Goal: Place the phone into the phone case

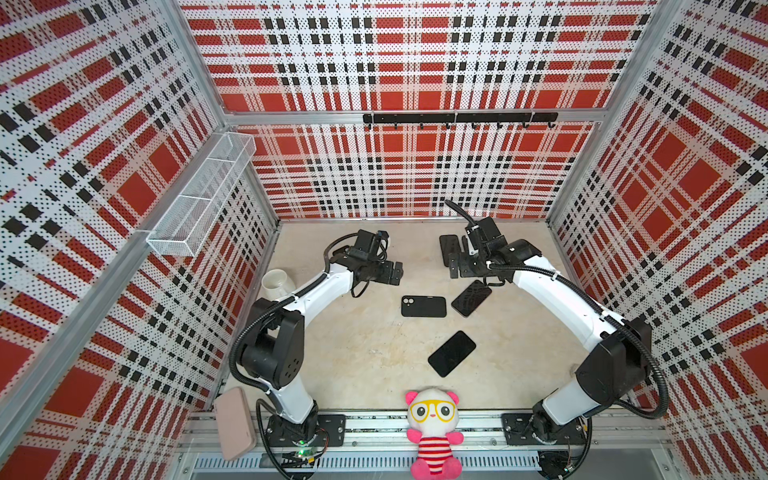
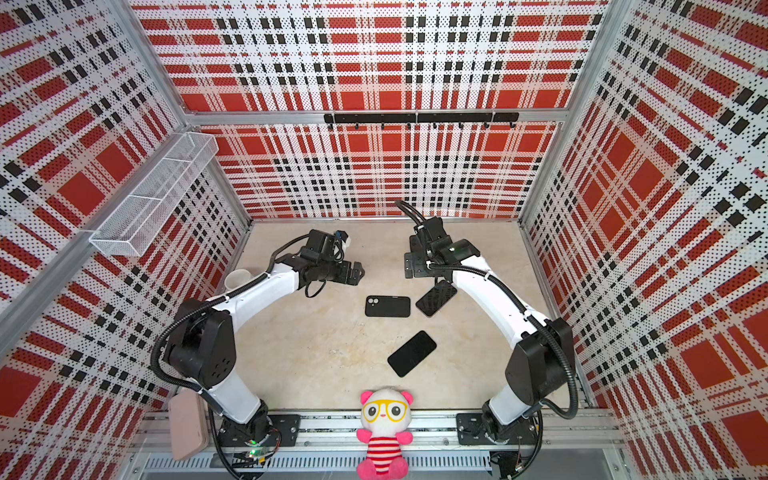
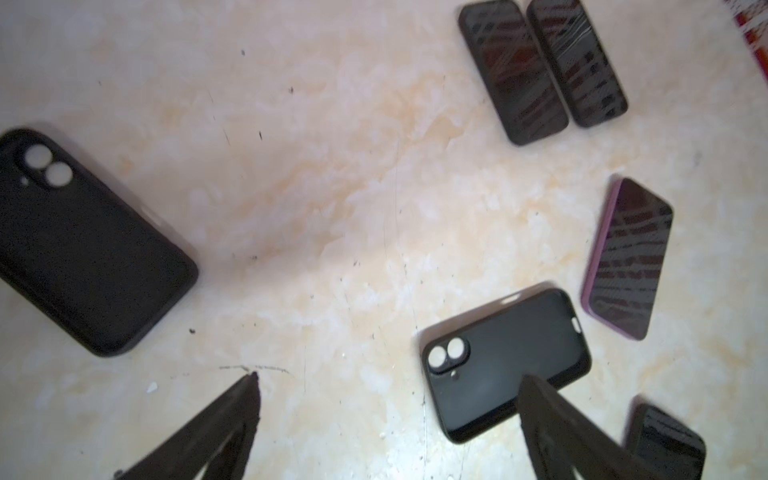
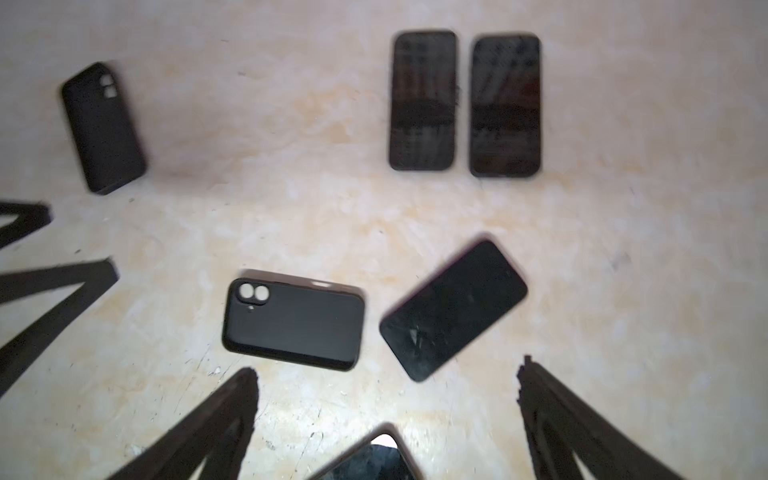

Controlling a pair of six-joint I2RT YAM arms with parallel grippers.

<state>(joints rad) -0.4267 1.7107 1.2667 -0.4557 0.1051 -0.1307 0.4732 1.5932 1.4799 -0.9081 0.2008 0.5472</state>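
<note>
Beneath the gaping, empty right pincer (image 4: 386,368) two phones (image 1: 448,247) half hide; left pincer (image 3: 390,380) likewise gapes, empty.

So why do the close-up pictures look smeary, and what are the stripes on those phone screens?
Right wrist view: soft and smeared all over, the black phone case has ghosted edges, likely camera motion. Left wrist view: somewhat sharper; the stripes on the purple-edged phone mirror the plaid walls. Both top views: crisp, evenly lit.

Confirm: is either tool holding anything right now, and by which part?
Nothing is held. The left tool and the right tool are both open and empty above the table.
</note>
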